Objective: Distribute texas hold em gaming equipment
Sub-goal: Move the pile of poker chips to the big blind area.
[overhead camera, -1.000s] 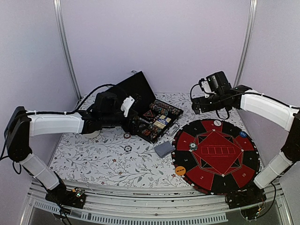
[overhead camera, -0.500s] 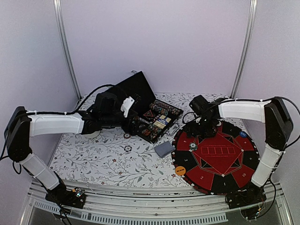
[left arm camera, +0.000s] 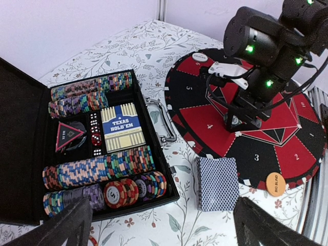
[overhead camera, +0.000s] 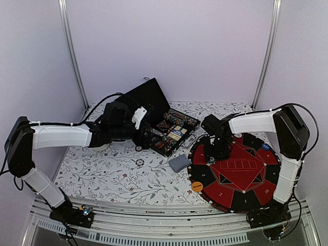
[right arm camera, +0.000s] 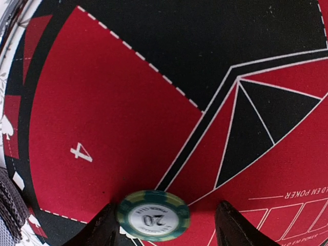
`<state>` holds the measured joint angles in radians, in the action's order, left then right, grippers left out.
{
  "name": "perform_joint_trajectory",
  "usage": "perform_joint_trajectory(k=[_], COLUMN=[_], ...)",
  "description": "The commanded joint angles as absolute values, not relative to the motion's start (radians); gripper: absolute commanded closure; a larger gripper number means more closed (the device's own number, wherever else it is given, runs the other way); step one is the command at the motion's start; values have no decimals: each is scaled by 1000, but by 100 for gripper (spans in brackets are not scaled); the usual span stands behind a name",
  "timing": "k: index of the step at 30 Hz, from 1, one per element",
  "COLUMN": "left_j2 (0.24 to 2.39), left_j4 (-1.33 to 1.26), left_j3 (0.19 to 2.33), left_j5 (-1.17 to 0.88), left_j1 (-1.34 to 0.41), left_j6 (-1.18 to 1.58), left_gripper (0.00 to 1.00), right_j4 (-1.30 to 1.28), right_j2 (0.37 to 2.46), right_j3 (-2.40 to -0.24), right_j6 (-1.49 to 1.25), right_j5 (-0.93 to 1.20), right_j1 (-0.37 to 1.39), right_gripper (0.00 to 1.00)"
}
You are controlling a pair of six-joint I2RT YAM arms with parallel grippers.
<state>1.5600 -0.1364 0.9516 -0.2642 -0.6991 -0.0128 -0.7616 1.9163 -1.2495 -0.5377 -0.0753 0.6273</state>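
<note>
A green poker chip (right arm camera: 152, 222) marked 20 lies on the red and black round mat (overhead camera: 241, 171) by segment 4. My right gripper (right arm camera: 166, 228) is low over the mat's left part, open, one finger on each side of the chip; the left finger is close to it and the right one well apart. It also shows in the top view (overhead camera: 215, 149). My left gripper (left arm camera: 169, 230) is open and empty, hovering over the cloth beside the open black case (left arm camera: 31, 169) of chip rows (left arm camera: 97, 171). A blue-backed card deck (left arm camera: 217, 183) lies between case and mat. An orange button (overhead camera: 197, 187), a white button (overhead camera: 238, 135) and a blue button (overhead camera: 265, 146) sit on the mat's rim.
The case lid (overhead camera: 148, 97) stands open at the back. Two loose chips (overhead camera: 140, 162) lie on the floral cloth left of the deck. A box marked Texas Hold'em (left arm camera: 122, 127) and dice (left arm camera: 94, 134) sit in the case. A pale object (overhead camera: 101, 147) shows under the left arm.
My right arm has swung from the back of the mat down to its left part, lowering onto the green chip. The left arm has stayed in place.
</note>
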Motion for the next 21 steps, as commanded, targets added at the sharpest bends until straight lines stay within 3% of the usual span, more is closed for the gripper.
perform_joint_trajectory(k=[1, 5, 13, 18, 21], left_j2=[1565, 1565, 1557, 1551, 1548], left_j4=[-149, -147, -143, -137, -135], left_j3=[936, 936, 933, 931, 932], left_j5=[-267, -265, -267, -259, -256], left_j1=[-691, -691, -691, -690, -690], left_j6=[-22, -24, -27, -33, -36], left_gripper=[2, 2, 2, 2, 2], right_j4=[-769, -763, -772, -786, -802], right_j2=[1926, 1902, 1906, 1907, 1896], right_j3=[-1223, -1186, -1180, -1175, -1169], right_j6=[-534, -527, -493, -483, -482], right_j5=[-66, -43, 0, 33, 65], right_j1=[636, 639, 653, 684, 711], right_gripper=[41, 50, 52, 76, 80])
